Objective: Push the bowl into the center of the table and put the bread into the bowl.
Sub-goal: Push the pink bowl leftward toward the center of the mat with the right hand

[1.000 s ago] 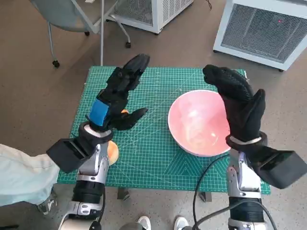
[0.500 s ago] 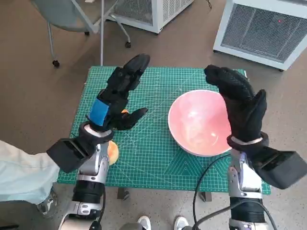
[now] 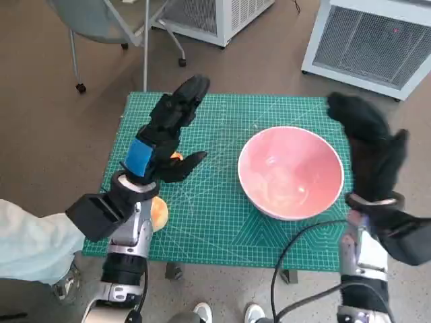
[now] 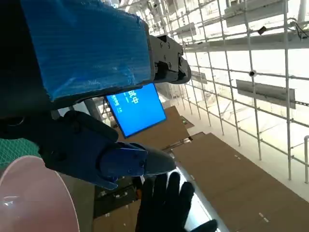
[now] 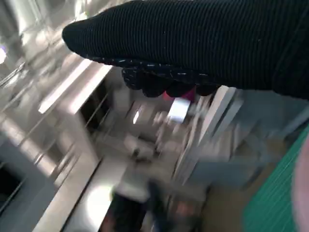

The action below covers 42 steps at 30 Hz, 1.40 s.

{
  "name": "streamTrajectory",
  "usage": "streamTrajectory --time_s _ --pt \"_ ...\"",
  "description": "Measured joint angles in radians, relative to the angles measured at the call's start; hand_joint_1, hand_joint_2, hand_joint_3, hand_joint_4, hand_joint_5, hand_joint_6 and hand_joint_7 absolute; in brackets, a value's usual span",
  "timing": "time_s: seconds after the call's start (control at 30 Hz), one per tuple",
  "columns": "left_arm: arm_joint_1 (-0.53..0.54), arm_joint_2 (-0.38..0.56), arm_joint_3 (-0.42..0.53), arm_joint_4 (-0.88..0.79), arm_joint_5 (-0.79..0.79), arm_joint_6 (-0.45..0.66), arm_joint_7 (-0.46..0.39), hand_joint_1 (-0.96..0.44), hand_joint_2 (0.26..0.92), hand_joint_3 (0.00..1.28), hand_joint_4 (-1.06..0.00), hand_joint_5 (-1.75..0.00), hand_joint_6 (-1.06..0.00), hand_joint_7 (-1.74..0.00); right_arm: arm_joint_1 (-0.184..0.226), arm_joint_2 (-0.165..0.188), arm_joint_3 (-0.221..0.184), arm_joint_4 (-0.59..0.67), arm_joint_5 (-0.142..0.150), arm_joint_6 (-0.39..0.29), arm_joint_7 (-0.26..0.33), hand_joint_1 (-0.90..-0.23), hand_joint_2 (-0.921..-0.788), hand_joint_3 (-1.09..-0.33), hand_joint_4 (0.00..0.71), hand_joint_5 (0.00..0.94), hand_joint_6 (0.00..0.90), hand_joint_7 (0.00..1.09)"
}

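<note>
With both the left hand (image 3: 165, 138) and right hand (image 3: 370, 151) spread and nothing held, the bowl (image 3: 291, 172), just inside the right hand, could be tipped by a push on its rim.

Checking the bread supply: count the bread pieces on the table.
1 visible: the bread at the mat's near left edge, partly behind the left forearm; more may be hidden.

We've got a small table covered by a green cutting mat (image 3: 215, 222), pink bowl (image 3: 291, 172) on its right half, bread (image 3: 159, 212) near the left edge.
</note>
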Motion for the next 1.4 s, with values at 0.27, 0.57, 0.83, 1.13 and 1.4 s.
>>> streamTrajectory --time_s 0.27,0.57,0.83,1.13,1.4 --pt "0.0 -0.001 0.0 0.014 0.001 0.0 0.002 -0.55 0.921 0.32 -0.21 0.0 -0.2 -0.25 -0.042 -0.033 -0.056 0.269 -0.036 -0.118 -0.075 -0.634 -0.921 -0.831 0.205 0.003 -0.001 0.53" --pt "-0.001 0.0 0.0 0.015 0.004 0.001 0.01 -0.56 0.921 0.32 -0.21 0.0 -0.2 -0.24 -0.086 -0.041 -0.088 0.496 -0.03 -0.138 -0.095 -0.624 -0.921 -0.841 0.204 0.002 0.013 0.53" --pt "-0.001 0.002 0.0 0.015 0.007 0.002 0.013 -0.56 0.921 0.32 -0.21 0.0 -0.21 -0.24 -0.124 -0.032 -0.099 0.61 -0.026 -0.081 -0.101 -0.597 -0.921 -0.857 0.233 0.015 0.039 0.53" --pt "-0.002 0.014 0.001 0.015 0.006 0.005 0.011 -0.56 0.921 0.32 -0.21 0.0 -0.21 -0.23 -0.173 -0.011 -0.09 0.679 -0.038 0.007 -0.141 -0.581 -0.921 -0.864 0.245 0.008 0.071 0.47" --pt "-0.001 0.023 0.003 0.014 0.006 0.005 0.01 -0.57 0.921 0.32 -0.22 0.0 -0.21 -0.23 -0.208 0.019 -0.094 0.707 -0.036 0.073 -0.145 -0.583 -0.921 -0.856 0.256 0.005 0.119 0.42"
